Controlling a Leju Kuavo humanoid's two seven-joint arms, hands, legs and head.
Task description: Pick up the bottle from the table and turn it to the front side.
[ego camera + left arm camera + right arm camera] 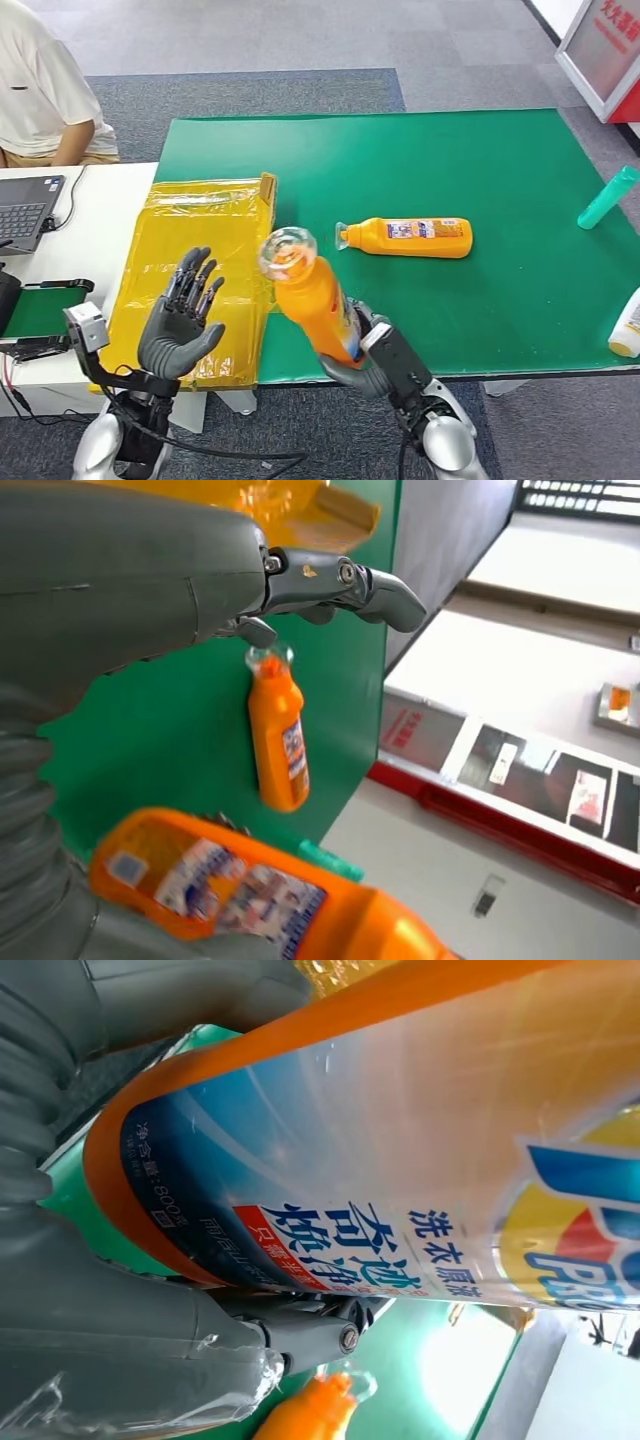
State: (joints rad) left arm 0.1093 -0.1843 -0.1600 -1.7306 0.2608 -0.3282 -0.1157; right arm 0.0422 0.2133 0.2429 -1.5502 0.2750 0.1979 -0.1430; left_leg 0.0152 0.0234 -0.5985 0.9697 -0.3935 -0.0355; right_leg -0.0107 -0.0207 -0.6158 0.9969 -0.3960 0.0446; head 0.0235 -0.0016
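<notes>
My right hand (375,352) grips an orange bottle (311,297) by its lower end and holds it off the green table (498,170), clear cap tilted up toward the camera. The right wrist view shows its blue, white and red label (392,1210) close up, with the hand's fingers (151,1350) wrapped beneath. The same bottle (249,890) fills the foreground of the left wrist view. My left hand (180,318) is raised over the yellow bag, fingers spread, holding nothing. A second orange bottle (411,237) lies on its side mid-table, and the left wrist view shows that bottle (278,735) too.
A yellow plastic bag (200,275) lies on the table's left end. A teal bottle (607,198) and a white bottle (626,328) lie near the right edge. A person (41,85) sits by a laptop (26,208) on the white desk to the left.
</notes>
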